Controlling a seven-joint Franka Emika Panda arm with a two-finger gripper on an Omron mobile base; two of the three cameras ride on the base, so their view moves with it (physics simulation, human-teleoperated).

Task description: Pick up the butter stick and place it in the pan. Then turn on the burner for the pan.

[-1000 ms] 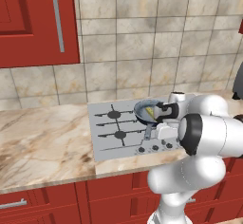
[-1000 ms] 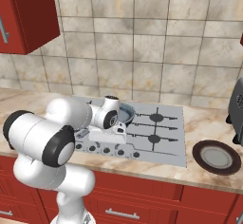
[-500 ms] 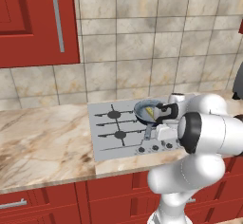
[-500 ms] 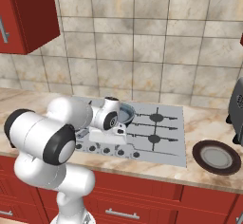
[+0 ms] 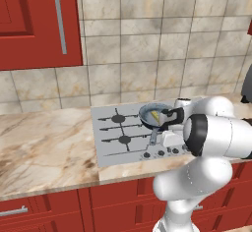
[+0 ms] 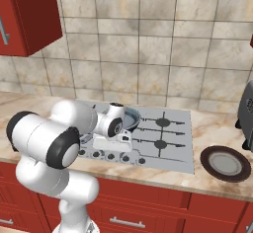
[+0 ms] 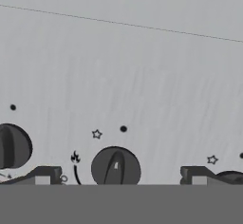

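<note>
The pan (image 5: 147,113) sits on the silver-grey cooktop (image 5: 110,150) at its rear centre, handle (image 5: 154,136) pointing to the front. The pale yellow butter stick (image 5: 155,116) lies inside it. The pan covers the burner beneath it. In the right base view my hand hides part of the pan (image 6: 132,119). My gripper (image 5: 166,145) hangs low over the row of knobs at the cooktop's front edge, just in front of the pan. In the hand view my gripper (image 7: 121,176) is open, with one dark round knob (image 7: 115,167) between its fingertips (image 7: 45,175) and nothing held.
Two uncovered black burners (image 5: 118,119) (image 5: 124,139) lie left of the pan. More knobs (image 7: 12,146) flank the centred one. A dark plate (image 6: 225,163) rests on the marble counter right of the cooktop, beside a dark appliance (image 6: 246,111). Tiled wall stands behind.
</note>
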